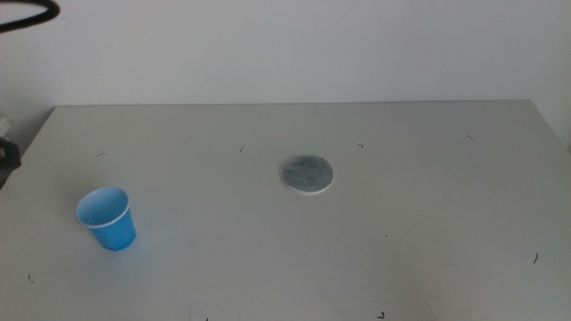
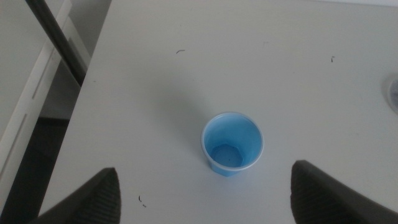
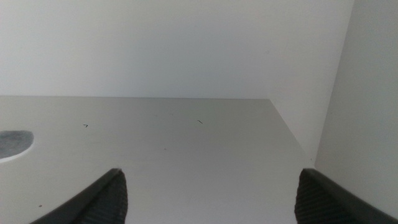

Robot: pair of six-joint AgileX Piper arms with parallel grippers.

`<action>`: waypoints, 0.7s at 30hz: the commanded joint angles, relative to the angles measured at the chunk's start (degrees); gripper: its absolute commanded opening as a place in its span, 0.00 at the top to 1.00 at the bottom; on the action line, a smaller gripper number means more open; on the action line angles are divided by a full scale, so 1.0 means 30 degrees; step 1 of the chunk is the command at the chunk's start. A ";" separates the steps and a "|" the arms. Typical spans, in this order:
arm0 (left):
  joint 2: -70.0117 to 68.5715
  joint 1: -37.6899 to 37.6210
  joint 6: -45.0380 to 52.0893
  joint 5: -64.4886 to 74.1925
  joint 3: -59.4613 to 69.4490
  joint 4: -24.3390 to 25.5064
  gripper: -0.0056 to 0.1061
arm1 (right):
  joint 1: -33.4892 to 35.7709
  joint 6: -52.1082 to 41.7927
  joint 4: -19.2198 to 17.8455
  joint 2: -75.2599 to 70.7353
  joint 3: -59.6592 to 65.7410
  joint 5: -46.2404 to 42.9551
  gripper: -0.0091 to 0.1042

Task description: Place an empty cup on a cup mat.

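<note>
The blue cup [image 1: 107, 217] stands upright and empty at the table's front left. The grey cup mat [image 1: 307, 174] lies flat near the table's middle, well to the right of the cup. Only a bit of my left arm shows in the middle view. In the left wrist view my left gripper [image 2: 204, 168] is open and hovers above the table, with the cup [image 2: 232, 144] between and beyond its jaws, untouched; a sliver of the mat [image 2: 393, 93] shows at the picture's edge. My right gripper [image 3: 210, 173] is open and empty over bare table, with the mat [image 3: 12, 143] off to one side.
The grey table [image 1: 401, 241] carries only small dark specks. Its left edge [image 2: 78, 106] drops to a dark gap with a black bar [image 2: 59, 40] close to the cup. A white wall [image 3: 186, 43] stands behind, and the table's right edge [image 3: 292, 134] is near.
</note>
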 commanded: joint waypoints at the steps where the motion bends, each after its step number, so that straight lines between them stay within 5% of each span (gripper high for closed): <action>1: 0.1294 0.0034 -0.0217 0.0156 -0.1796 -0.0140 0.01 | 0.0038 -0.0162 -0.0172 -0.0366 -0.0220 -0.1490 0.09; 21: 0.8566 0.0034 -0.0217 0.2996 -0.5292 -0.0310 0.01 | 0.0038 -0.0162 -0.0172 -0.0366 -0.0220 -0.1490 0.09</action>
